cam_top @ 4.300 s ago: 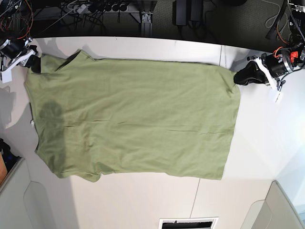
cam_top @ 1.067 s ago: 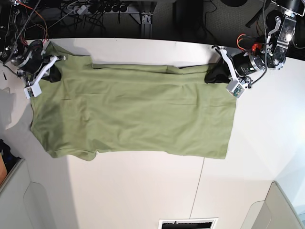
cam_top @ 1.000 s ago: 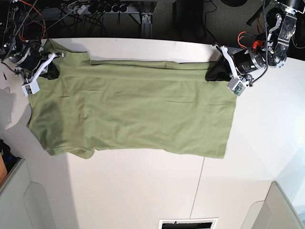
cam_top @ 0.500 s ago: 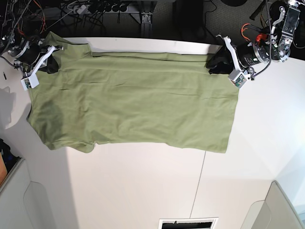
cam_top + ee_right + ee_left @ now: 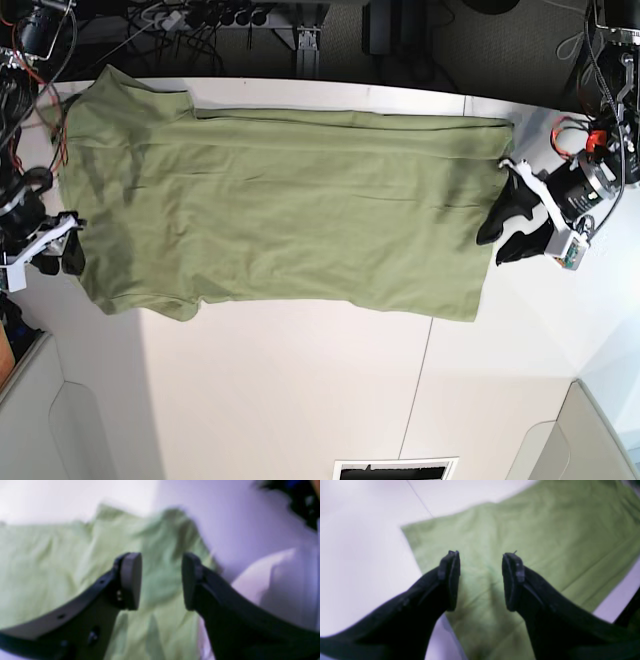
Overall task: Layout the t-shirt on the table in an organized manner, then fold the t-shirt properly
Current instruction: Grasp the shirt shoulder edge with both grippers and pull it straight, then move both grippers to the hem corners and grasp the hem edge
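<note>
Both wrist views show each tool with jaws parted and nothing between them: the left tool hangs over the hem corner, the right tool over the sleeve end. The t-shirt lies spread on the white surface. Layout looks done; folding comes next, needing fresh grips on one long edge.

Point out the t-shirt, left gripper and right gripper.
t-shirt (image 5: 290,210): base view, middle of the cloth.
left gripper (image 5: 480,580): left wrist view, gap between open jaws.
right gripper (image 5: 161,580): right wrist view, gap between open jaws.
</note>
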You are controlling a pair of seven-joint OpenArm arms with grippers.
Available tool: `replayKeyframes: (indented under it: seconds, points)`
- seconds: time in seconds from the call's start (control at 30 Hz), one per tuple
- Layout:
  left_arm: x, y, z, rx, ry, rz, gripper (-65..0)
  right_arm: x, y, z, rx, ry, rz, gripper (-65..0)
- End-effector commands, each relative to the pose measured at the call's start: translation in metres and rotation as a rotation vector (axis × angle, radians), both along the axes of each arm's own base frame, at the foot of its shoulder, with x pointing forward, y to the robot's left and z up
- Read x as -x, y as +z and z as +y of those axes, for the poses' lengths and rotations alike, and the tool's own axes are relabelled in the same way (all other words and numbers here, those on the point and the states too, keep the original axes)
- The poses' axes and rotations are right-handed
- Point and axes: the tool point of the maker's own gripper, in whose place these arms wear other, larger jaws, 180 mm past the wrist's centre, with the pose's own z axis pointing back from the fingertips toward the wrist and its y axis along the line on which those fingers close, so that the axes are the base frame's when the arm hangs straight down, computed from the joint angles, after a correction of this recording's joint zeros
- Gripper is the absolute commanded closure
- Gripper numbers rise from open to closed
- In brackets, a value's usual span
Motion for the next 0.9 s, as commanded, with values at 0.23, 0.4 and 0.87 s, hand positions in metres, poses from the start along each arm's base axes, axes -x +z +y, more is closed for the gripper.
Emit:
replayKeyframes:
  seconds: [0.23,0.4,0.87]
  points:
    - [-0.076,-0.017,0.057,0.045,0.207,0.043,-30.3,-0.057,-0.020,-0.046,-0.115,-0.166,0.031,-27.0]
    - [-0.115,-0.042,0.075,0.090,0.306,0.112,-30.3,-0.064,-0.042,-0.047,-0.182,-0.192,0.086,-27.0]
    - [-0.139,-0.088,0.015,0.024,0.218,0.188,-30.3,-0.055,-0.053,-0.028,-0.225,-0.117,0.154,-27.0]
